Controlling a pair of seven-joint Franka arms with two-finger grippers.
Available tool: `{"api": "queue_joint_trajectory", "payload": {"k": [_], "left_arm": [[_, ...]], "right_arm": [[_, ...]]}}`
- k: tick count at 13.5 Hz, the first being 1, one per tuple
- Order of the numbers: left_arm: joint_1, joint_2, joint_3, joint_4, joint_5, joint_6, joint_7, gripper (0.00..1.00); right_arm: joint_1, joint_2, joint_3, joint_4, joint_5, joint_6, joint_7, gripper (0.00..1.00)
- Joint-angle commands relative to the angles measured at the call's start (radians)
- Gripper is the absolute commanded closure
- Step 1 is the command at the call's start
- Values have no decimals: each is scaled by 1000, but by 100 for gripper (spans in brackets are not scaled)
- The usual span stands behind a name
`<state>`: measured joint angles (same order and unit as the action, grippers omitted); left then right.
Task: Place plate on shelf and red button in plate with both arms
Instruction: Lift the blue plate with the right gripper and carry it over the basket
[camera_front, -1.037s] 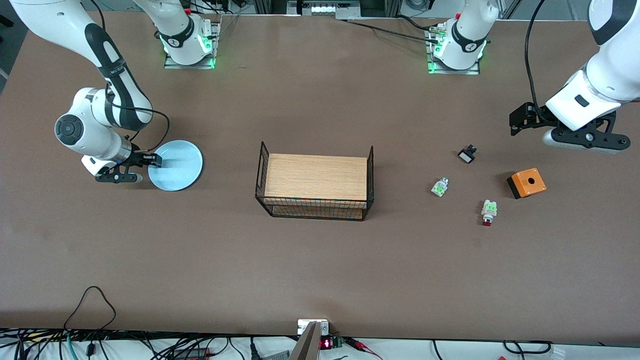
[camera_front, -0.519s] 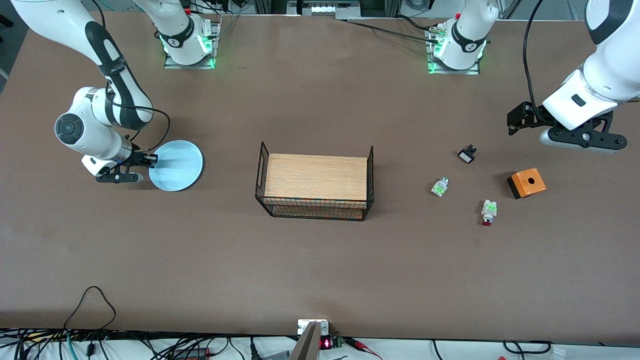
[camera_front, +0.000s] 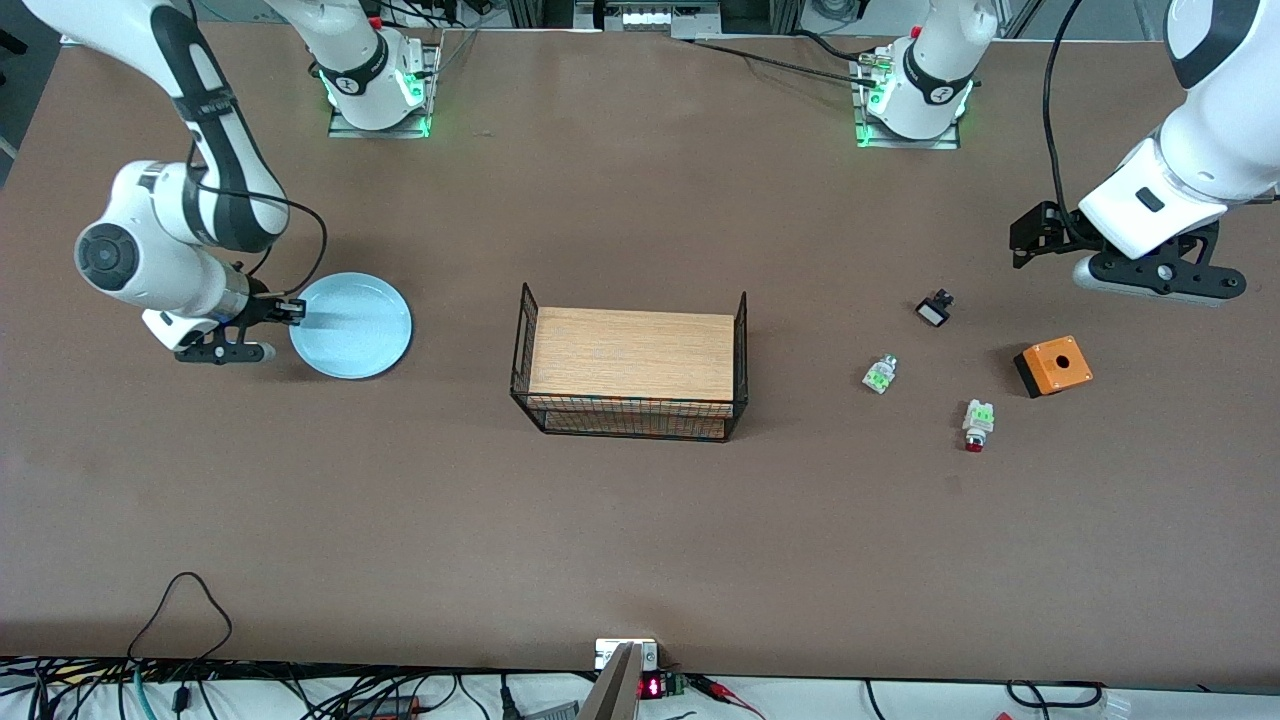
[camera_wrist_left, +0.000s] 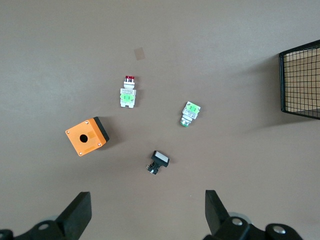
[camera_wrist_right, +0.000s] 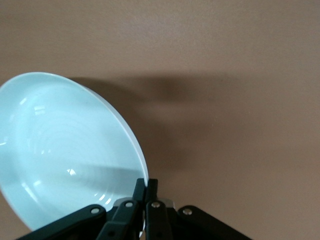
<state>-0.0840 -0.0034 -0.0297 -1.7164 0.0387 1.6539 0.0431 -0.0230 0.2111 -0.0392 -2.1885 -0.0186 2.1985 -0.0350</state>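
A big brown table is filling the room, with black wires hanging along the edge nearest the front camera; in the middle a black wire basket with a wooden top is sitting; toward the right arm's end of the table, the right gripper is pinching the rim of the plate, its fingers squeezed tight on the thin edge; the pale blue plate is looking tipped in the right wrist view, with a dark shadow under it, though I cannot tell how much of it is off the table; toward the left arm's end of the table, the left gripper is hanging in the air with its fingers wide apart and holding nothing; the red button is lying on the table by itself, red cap pointing to the front camera's edge; the orange box is sitting near it, closer to the left arm's end; a green-and-white part is lying between the red button and the basket; a small black-and-white part is lying closer to the robots' edge than these.
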Motion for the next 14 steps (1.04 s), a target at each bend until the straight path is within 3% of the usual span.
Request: {"api": "queue_joint_trajectory", "payload": {"k": [1, 4, 8, 11, 14], "left_arm": [[1, 2, -4, 24, 23, -26, -14, 0], [1, 2, -4, 24, 23, -29, -14, 0], [3, 2, -2, 24, 23, -39, -14, 0], [3, 2, -4, 24, 23, -40, -14, 0], [3, 2, -4, 24, 23, -42, -14, 0]], "right_arm": [[6, -79, 8, 113, 21, -225, 75, 100], [6, -105, 38, 292, 149, -454, 139, 100], [6, -134, 88, 459, 271, -609, 341, 100], [6, -154, 203, 532, 322, -645, 595, 100], [14, -148, 361, 558, 318, -623, 885, 100]]}}
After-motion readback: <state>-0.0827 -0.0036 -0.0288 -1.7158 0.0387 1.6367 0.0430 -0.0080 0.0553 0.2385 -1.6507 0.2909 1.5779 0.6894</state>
